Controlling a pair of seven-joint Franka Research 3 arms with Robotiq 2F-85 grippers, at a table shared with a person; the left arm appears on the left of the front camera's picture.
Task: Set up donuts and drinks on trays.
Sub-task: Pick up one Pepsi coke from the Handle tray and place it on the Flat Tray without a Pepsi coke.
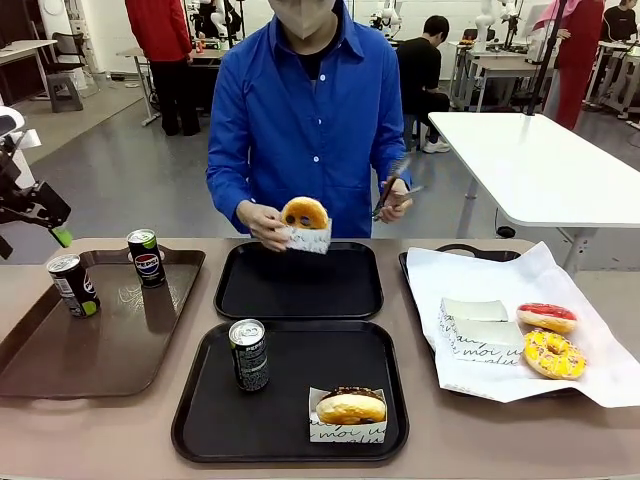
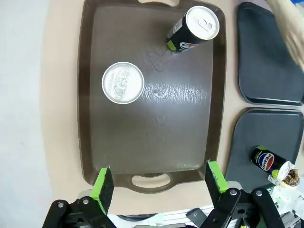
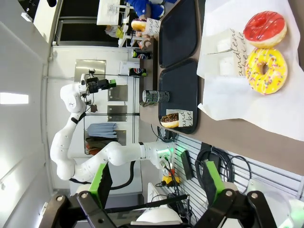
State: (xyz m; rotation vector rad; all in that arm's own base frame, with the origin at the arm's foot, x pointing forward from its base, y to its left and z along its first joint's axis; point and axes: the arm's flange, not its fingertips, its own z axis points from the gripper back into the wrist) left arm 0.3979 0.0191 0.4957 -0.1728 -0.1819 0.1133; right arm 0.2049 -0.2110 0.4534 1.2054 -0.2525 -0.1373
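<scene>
Cans look like the next pick. Two stand upright on the brown tray [image 1: 110, 350] at the left of the bench [image 1: 500, 445]: a green-marked can [image 1: 73, 285] nearer and a logo can [image 1: 147, 257] farther and to its right, well apart. The left gripper [image 2: 158, 183] hangs high above that tray, fingers spread wide with nothing between them. The right gripper [image 3: 156, 183] is likewise open and empty, looking in from the right side of the bench.

A slim can is stiff and smooth, so the pads could slip on it. Being tall and narrow, it would likely tip if nudged near the top, so a hold across the body around mid-height seems safest. I cannot tell whether the cans are full. The donuts are soft and glazed, and are better taken by the paper sleeve.

The near black tray [image 1: 300, 385] already carries a third can [image 1: 249, 354] and a sleeved donut [image 1: 350, 408]. The far black tray [image 1: 300, 285] lies bare. The person's hand [image 1: 262, 222] holds a glazed donut [image 1: 304, 213] in its sleeve just above it, with tongs [image 1: 392, 190] in the other hand. That hand would stand in the way of a reach to the far tray.

On the white paper [image 1: 480, 280] at the right lie spare sleeves [image 1: 480, 330], a red-iced donut [image 1: 546, 317] and a yellow sprinkled donut [image 1: 553, 353].
</scene>
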